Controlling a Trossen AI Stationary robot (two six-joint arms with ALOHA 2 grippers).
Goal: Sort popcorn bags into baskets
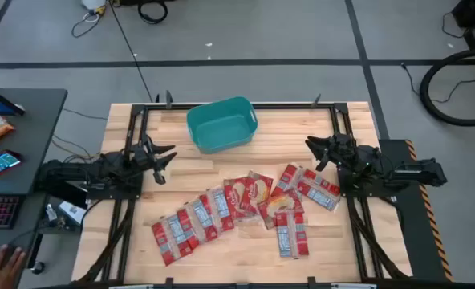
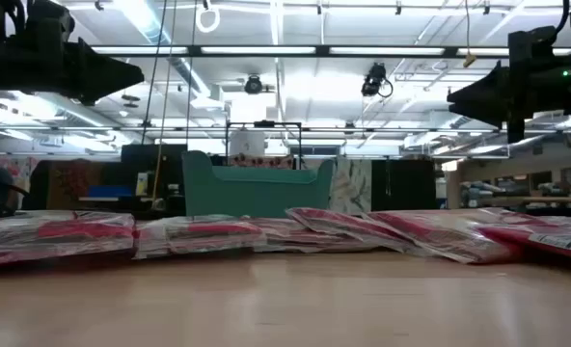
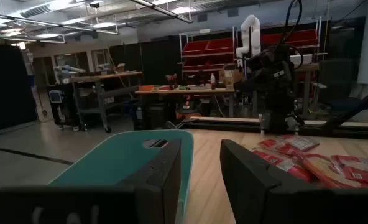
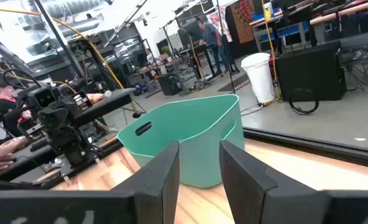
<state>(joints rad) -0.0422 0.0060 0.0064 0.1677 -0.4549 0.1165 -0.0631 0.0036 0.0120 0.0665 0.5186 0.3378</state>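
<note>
No packet is in the teal tub (image 1: 221,124), so the sorting appears not yet begun. The tub stands at the far middle of the wooden table (image 1: 342,241), and the red popcorn bags (image 1: 245,213) lie in an overlapping row nearer the front, well apart from it. The left gripper (image 1: 164,159) hangs over the table's left side and the right gripper (image 1: 316,149) over its right, both raised clear of the bags, fingers apart and holding nothing.

The next move likely calls for one arm to drop onto an outlying bag; the right gripper sits near the right-hand packets. The overlaps could mean lifting two at once.

The overhead view alone shows the whole spread of bags and a person's hand (image 1: 3,263) at the left edge. The low view shows how flat the bags (image 2: 208,234) lie against the wood, with the tub (image 2: 257,188) behind them. The right wrist view shows the tub's handle slot (image 4: 143,129) and people in the room beyond.
</note>
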